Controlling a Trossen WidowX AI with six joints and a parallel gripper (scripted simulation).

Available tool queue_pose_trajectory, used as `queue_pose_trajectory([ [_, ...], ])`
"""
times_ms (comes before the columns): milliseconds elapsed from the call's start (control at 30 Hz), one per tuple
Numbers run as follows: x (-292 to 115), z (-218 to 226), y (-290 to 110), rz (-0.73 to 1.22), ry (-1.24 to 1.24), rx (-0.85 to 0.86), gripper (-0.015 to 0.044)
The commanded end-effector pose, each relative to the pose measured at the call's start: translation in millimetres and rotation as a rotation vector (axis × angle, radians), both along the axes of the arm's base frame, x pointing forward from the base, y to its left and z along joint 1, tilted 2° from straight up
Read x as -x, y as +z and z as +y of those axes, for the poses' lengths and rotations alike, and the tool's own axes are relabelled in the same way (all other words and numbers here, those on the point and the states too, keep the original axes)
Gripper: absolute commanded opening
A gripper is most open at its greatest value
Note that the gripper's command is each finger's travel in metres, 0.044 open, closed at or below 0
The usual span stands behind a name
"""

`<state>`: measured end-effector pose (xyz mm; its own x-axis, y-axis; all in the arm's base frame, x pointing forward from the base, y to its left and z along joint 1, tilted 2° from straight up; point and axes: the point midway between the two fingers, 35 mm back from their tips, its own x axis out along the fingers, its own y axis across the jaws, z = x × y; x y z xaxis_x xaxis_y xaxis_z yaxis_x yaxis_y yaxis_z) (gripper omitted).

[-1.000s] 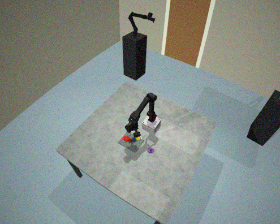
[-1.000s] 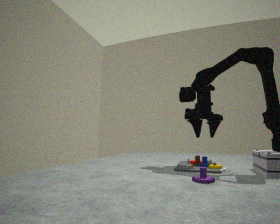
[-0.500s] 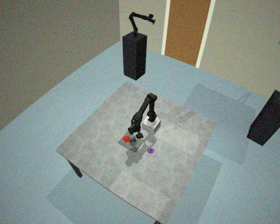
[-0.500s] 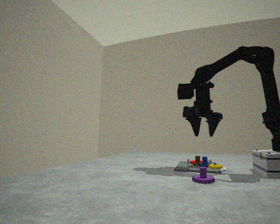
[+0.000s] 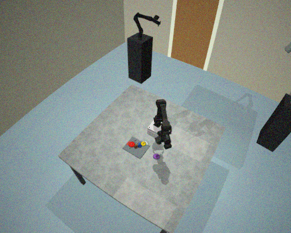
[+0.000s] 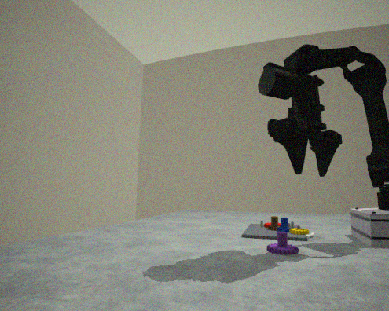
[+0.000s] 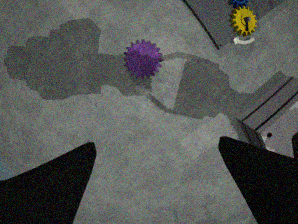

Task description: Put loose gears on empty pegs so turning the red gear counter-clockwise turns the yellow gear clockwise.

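Observation:
On the grey board (image 5: pixel 140 153) (image 6: pixel 253 232) (image 7: pixel 217 22), a brown gear (image 5: pixel 136 146) (image 6: pixel 274 222) and a blue gear (image 5: pixel 140 145) (image 6: pixel 284 223) (image 7: pixel 239 2) stand in a row between the red gear (image 5: pixel 130 144) (image 6: pixel 267 225) and the yellow gear (image 5: pixel 143 143) (image 6: pixel 299 232) (image 7: pixel 238 20). The views are too small to show whether their teeth mesh or they sit fully flat. A purple gear (image 5: pixel 156 156) (image 6: pixel 282 249) (image 7: pixel 143 59) stands upright on the table, off the board. My gripper (image 6: pixel 310 174) (image 7: pixel 158 145) is open and empty, high above the table, beside the board and off the purple gear.
The arm's white base (image 6: pixel 373 224) stands on the table near the board. The white arrow (image 7: pixel 244 41) lies beside the yellow gear. Short pegs show on the board in the exterior view. The arm's shadow falls around the purple gear.

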<state>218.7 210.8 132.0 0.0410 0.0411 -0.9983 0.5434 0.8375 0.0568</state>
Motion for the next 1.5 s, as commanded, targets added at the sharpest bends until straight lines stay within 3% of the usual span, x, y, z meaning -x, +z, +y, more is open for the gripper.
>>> queue_pose_trajectory([
  [0,28.1,32.2,5.7,-0.004,-0.022,0.014,0.044],
  [1467,40.6,44.1,7.8,-0.007,-0.032,0.017,0.044],
])
